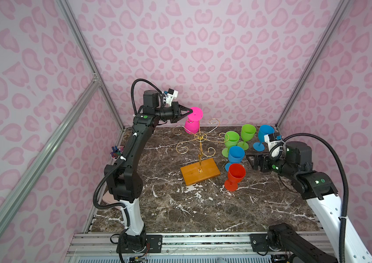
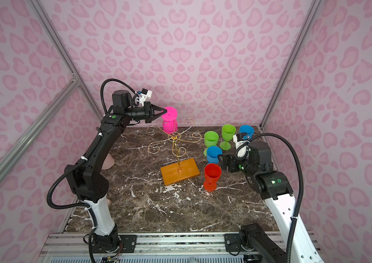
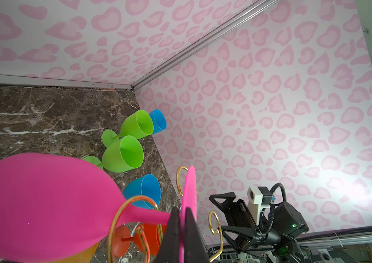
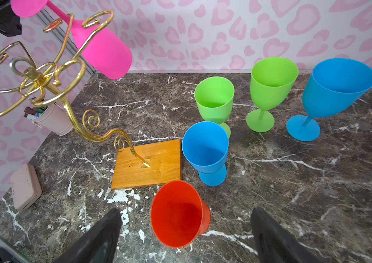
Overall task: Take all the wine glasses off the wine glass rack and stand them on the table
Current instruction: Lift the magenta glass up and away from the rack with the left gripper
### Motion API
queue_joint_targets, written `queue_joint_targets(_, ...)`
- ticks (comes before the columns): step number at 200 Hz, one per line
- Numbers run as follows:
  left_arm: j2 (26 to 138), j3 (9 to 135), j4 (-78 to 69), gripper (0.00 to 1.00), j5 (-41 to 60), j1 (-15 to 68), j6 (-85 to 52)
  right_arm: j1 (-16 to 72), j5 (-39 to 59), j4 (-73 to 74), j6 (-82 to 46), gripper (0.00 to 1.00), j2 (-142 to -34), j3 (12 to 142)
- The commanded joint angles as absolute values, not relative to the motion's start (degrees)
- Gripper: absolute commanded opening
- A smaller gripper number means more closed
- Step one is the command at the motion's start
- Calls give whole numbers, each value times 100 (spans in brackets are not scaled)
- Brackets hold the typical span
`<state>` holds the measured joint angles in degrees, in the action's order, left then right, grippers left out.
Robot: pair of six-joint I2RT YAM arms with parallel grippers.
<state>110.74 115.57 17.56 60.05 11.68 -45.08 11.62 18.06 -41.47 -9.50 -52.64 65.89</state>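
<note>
The wine glass rack [image 1: 199, 137] [image 2: 174, 136] is gold wire on an orange wooden base [image 1: 199, 174] [image 4: 148, 166], mid-table. A pink wine glass [image 1: 191, 127] [image 2: 169, 127] [image 4: 105, 54] hangs bowl-down and tilted at a back arm. In the left wrist view its stem [image 3: 148, 215] passes through a gold loop. My left gripper [image 1: 190, 111] [image 3: 181, 215] is shut on the edge of the glass's round foot [image 1: 196, 113] [image 3: 190, 189]. My right gripper [image 1: 252, 161] [image 4: 186, 211] hovers open above a red glass [image 4: 178, 214], with nothing between its fingers.
Right of the rack stand several upright glasses: two green [image 1: 231, 140] [image 1: 248, 132], two blue [image 1: 236, 154] [image 1: 265, 134] and the red glass [image 1: 236, 174]. A cup of pens [image 1: 116, 153] and a beige case [image 4: 25, 186] sit at the left edge. Walls close in behind and beside.
</note>
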Motion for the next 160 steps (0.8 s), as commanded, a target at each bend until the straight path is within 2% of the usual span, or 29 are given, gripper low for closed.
queue_joint_targets(1, 10944, 11449, 1473, 3, 6101, 1179, -4381, 1168, 1837, -4007, -976, 90, -5282, 6572)
queue_joint_targets(160, 10702, 11006, 1705, 3, 6357, 1185, -3964, 1168, 1767, -4065, -965, 90, -5203, 6535)
